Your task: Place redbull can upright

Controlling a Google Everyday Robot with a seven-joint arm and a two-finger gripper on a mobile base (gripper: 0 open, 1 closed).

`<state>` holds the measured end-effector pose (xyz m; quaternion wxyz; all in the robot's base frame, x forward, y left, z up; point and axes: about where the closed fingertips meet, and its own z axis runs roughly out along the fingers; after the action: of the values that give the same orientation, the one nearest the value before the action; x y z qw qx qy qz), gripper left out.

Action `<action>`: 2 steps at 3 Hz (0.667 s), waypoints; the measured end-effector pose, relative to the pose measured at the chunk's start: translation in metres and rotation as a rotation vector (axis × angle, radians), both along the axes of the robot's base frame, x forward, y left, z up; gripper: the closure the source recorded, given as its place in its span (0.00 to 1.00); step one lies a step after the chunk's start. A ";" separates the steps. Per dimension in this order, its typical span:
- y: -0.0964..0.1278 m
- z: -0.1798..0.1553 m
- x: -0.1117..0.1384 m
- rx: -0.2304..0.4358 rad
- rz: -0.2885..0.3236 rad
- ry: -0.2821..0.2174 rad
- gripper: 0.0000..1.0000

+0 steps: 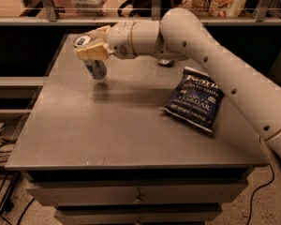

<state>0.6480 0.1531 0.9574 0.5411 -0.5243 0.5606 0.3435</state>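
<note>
The redbull can [95, 67] is a slim silver and blue can with a silver top, near upright and tilted a little, just above the far left part of the grey table [107, 130]. My gripper [90, 44] is opening around the can's upper part, with cream fingers [90, 53] on either side of it. The can's lower end is over its shadow on the table top.
A dark blue bag of potato chips [194, 99] lies on the table at the right. A silver can [166, 61] sits partly hidden behind my arm at the back. Shelves with goods stand behind the table. Drawers are below the front edge.
</note>
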 end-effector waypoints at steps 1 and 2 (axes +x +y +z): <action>-0.006 -0.011 -0.002 0.070 -0.012 0.051 0.58; -0.012 -0.020 -0.002 0.115 -0.036 0.096 0.35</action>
<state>0.6460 0.1412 0.9374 0.5490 -0.4652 0.5745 0.3901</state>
